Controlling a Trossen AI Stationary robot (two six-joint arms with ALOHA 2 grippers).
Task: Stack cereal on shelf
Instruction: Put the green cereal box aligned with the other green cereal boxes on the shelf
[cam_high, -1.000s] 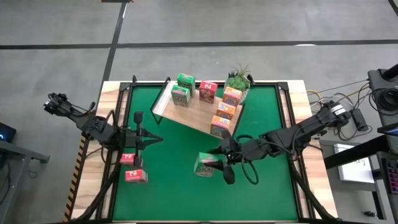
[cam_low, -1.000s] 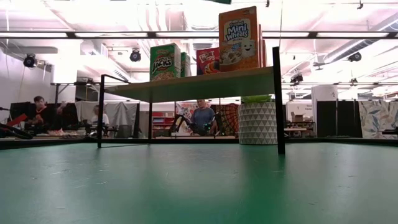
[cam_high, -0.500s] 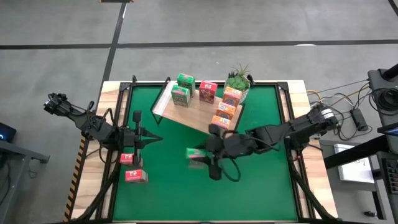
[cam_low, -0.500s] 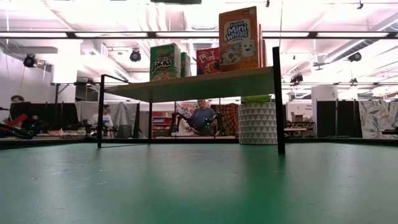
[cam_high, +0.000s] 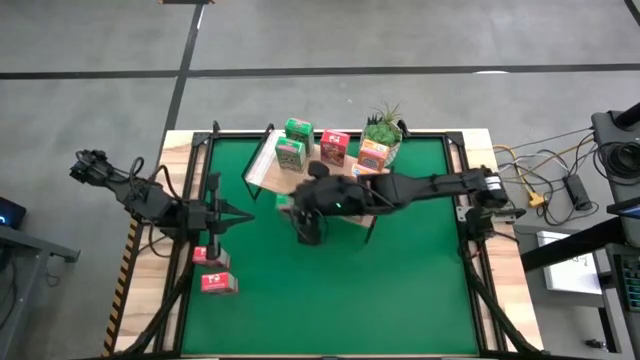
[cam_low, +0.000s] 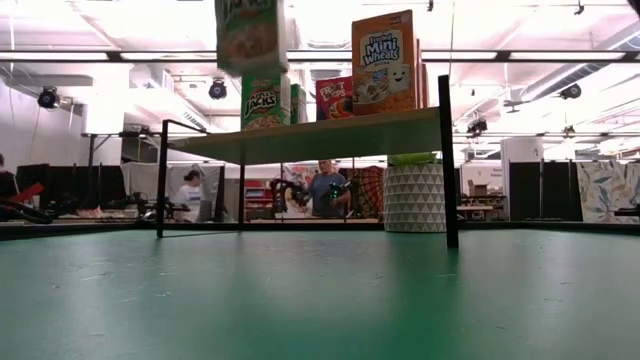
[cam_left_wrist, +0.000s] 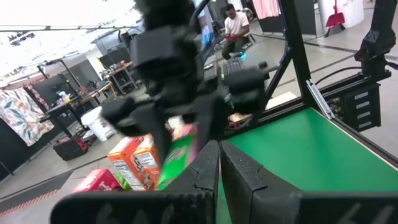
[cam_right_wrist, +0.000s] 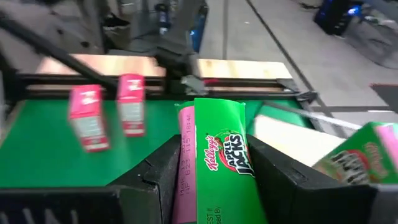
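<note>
Green matting covers the bench. Right tool, fingers half closed around a green cereal box, hangs by the shelf at eleven o'clock (ready for stacking, I judge). Left tool waits shut at nine o'clock.

Cereal boxes on shelf, plant behind, two boxes left on table

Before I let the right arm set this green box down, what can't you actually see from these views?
- Green box in the right gripper: in the high view the arm covers part of it.
- Shelf: part of it lies under that arm.
- Orange boxes: partly covered by the arm, so no count.
- Low view: the raised box is cut off by the top edge.
- Left gripper: shut, waiting beside two pink boxes.
</note>
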